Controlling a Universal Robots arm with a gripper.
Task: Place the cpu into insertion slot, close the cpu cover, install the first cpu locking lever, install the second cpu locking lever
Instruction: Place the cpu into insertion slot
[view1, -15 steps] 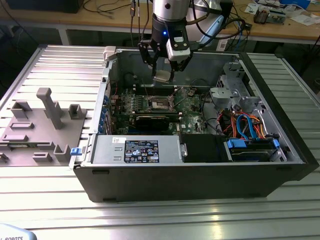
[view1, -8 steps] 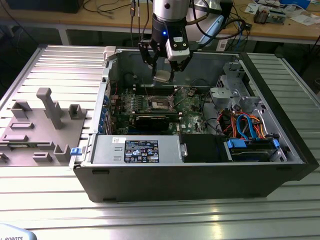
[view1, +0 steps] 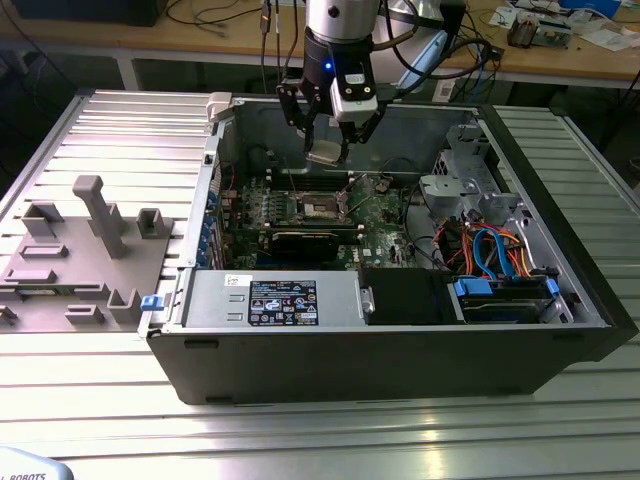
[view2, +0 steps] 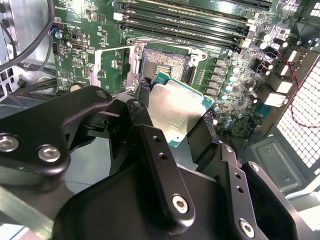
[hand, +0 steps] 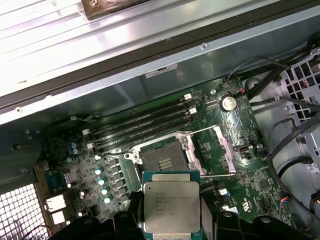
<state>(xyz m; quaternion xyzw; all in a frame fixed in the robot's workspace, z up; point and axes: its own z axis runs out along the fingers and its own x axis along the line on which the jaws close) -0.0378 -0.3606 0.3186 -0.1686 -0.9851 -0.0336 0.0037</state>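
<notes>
Held the cpu (view2: 176, 114) pinched by its edges between gripper (view1: 327, 150) fingers, raised just above the bare insertion slot (hand: 162, 162). Left the cpu cover (hand: 223, 148) swung open beside it.

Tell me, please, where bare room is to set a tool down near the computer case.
Free: the ribbed table in front of the computer case, and the strip at the exterior view's right of it. Crowded: the grey fixture at that view's left, and inside the case, with cables and the hand holding the cpu.
</notes>
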